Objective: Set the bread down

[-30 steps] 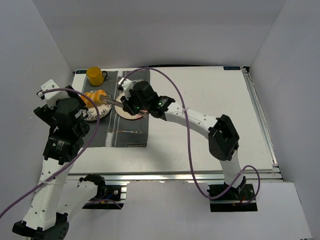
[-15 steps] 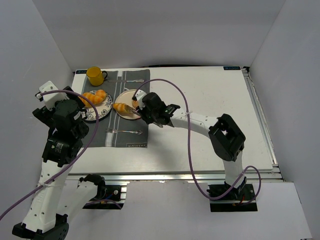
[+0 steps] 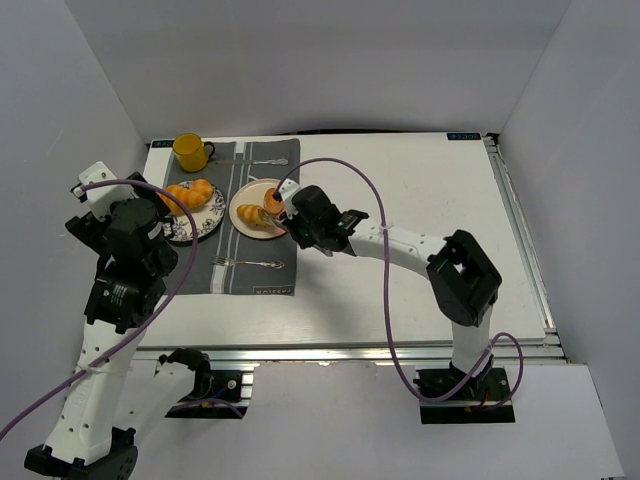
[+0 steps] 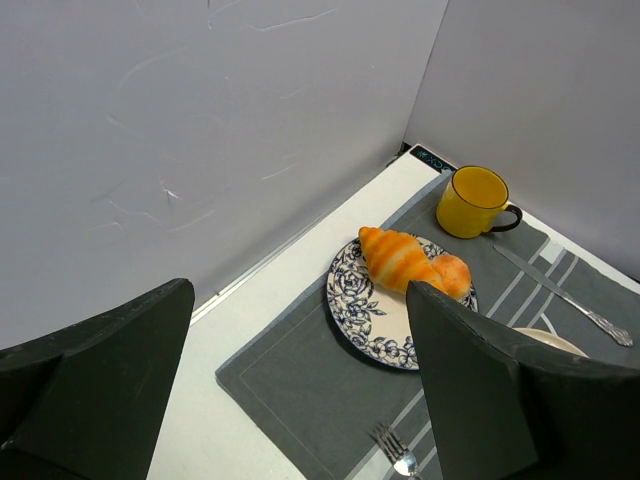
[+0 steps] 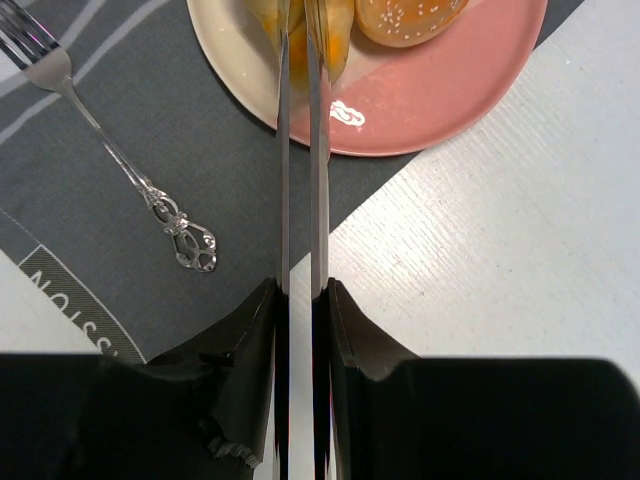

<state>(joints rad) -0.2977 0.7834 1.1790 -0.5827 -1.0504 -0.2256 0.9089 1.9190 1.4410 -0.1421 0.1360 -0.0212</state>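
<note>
Four pieces of bread (image 3: 187, 194) sit on two plates: a long roll (image 5: 338, 30) and a seeded bun (image 5: 410, 15) on the pink plate (image 5: 450, 90), a striped roll (image 4: 395, 258) touching a round bun (image 4: 452, 272) on the flower-patterned plate (image 4: 350, 300). The right gripper (image 5: 298, 12) holds metal tongs with their tips at the long roll. The left gripper (image 4: 298, 290) hangs above the worktop (image 4: 185, 430), jaws spread wide. Both plates rest on a grey placemat (image 4: 290, 390), with a fork (image 5: 110, 150) alongside and a yellow mug (image 4: 472, 200) nearby.
</note>
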